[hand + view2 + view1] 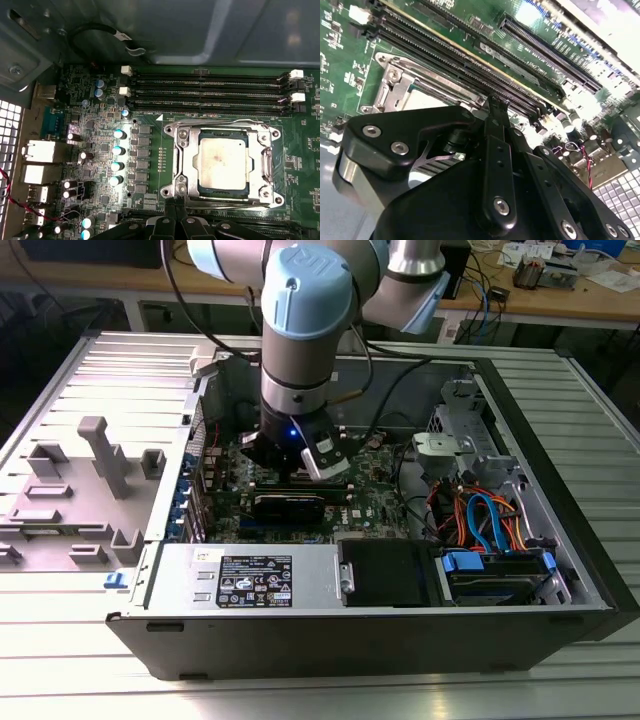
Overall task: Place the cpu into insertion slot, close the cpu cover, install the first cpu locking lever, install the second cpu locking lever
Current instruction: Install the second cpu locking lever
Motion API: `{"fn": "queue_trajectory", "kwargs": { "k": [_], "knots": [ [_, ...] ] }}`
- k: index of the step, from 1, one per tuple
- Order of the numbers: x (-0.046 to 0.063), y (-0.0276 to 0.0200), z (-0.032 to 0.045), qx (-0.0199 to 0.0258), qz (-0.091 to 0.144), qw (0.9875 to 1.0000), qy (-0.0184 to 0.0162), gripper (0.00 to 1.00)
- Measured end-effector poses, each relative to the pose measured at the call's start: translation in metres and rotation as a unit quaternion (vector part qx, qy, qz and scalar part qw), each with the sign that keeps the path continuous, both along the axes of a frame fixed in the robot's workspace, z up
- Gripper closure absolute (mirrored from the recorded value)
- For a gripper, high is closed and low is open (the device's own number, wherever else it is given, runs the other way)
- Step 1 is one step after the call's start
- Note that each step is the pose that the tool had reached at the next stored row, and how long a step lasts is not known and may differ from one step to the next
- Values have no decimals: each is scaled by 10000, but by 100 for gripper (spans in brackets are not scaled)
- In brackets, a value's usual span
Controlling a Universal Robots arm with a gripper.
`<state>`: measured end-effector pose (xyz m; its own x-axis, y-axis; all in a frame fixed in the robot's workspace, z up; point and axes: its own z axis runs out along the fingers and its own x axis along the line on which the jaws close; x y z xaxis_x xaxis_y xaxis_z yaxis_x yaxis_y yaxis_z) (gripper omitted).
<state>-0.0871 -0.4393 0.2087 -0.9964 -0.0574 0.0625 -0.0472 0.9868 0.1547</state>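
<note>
The arm reaches down into an open computer case (560,570) that lies on its side on a ribbed metal table (90,370), and the gripper (174,204) hangs low over the green motherboard (107,150), just beside the socket's edge that borders a row of memory slots (210,85). In both wrist views its two black fingers (496,120) stand pressed together at the tips, with nothing seen between them.

The cpu (222,167) lies flat in the insertion slot (248,161), its silver-grey top showing a faint stain near the middle. The cpu cover (184,165) lies down around it, the chip showing through its square window. A thin locking lever (220,204) runs along the socket edge nearest the fingertips; whether the tips touch it cannot be told. In the second wrist view the socket frame (395,85) peeks out beyond the gripper body, next to the long black slots.

In the exterior view, grey plastic fixtures (105,455) stand on the table towards the exterior view's left of the case
</note>
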Motion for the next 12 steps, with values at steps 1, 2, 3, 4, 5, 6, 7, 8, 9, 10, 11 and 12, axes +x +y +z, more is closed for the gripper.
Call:
{"fn": "queue_trajectory", "kwargs": {
  "k": [1,2,3,4,5,6,7,8,9,10,11,12],
  "knots": [
    [-9,0,-10,83,15,10000,0,89],
    [-13,0,-15,119,22,9999,-1,89],
    [-17,0,-22,146,27,9999,-1,89],
    [-21,1,-32,171,35,9998,0,89],
    [-22,1,-38,179,40,9998,0,89],
    [-23,1,-45,183,45,9998,0,89],
    [-24,0,-52,182,55,9998,1,89],
    [-24,0,-57,184,63,9998,1,89],
    [-24,0,-60,186,68,9998,1,89],
    [-24,1,-65,190,73,9998,0,89],
    [-23,2,-71,194,79,9998,-1,89],
    [-23,1,-75,196,84,9998,-2,89]
  ]
}}
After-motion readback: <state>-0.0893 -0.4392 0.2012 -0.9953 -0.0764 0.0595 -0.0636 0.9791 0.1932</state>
